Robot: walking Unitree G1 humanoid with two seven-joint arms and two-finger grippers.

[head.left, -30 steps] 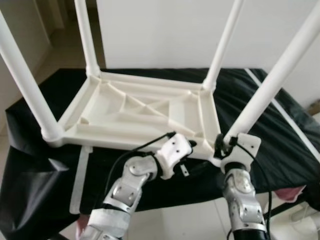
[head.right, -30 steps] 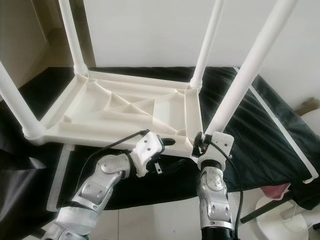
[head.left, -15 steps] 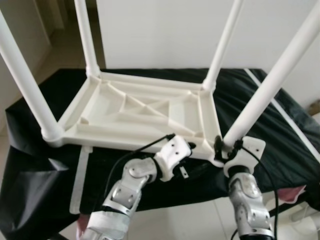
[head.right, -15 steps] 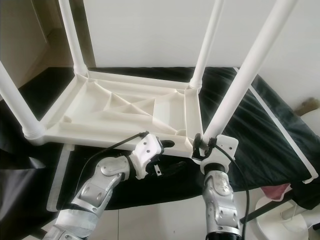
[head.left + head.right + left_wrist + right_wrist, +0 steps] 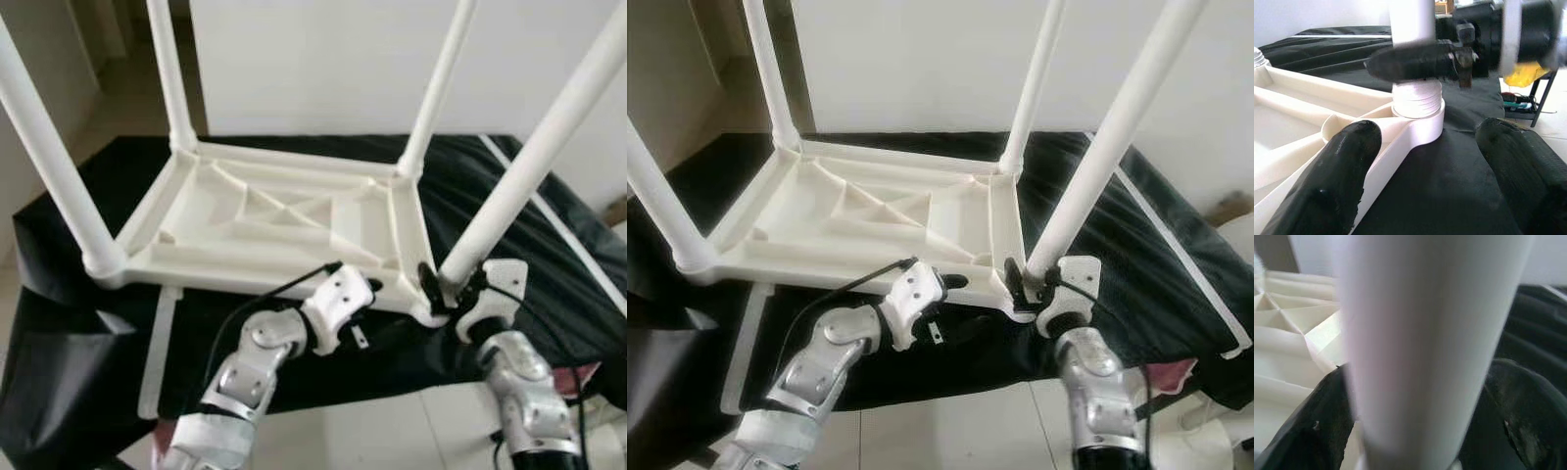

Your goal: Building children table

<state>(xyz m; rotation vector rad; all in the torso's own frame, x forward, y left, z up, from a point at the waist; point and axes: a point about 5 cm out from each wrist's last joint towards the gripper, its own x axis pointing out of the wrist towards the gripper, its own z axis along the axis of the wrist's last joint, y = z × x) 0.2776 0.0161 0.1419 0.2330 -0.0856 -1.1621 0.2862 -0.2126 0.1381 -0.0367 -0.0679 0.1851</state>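
A white plastic children's table [image 5: 265,225] lies upside down on a black cloth, its legs pointing up. My right gripper [image 5: 446,289] is open around the near right leg [image 5: 529,166] just above its socket; in the right wrist view the leg [image 5: 1420,333] runs between the fingers [image 5: 1327,421]. In the left wrist view those black fingers [image 5: 1420,61] stand open around the leg above its threaded base [image 5: 1418,100]. My left gripper [image 5: 1427,134] is open at the table's near rim beside that corner, one finger against the rim and the other over the cloth.
The black cloth [image 5: 59,294] covers a low surface whose front edge is close to my arms, with tiled floor below. A loose white strip [image 5: 157,343] lies at the near left. A white wall stands behind. A pink item [image 5: 588,377] sits at the lower right.
My right wrist has swung to the right around the base of the near right leg, the gripper open around it. The left arm has stayed put.
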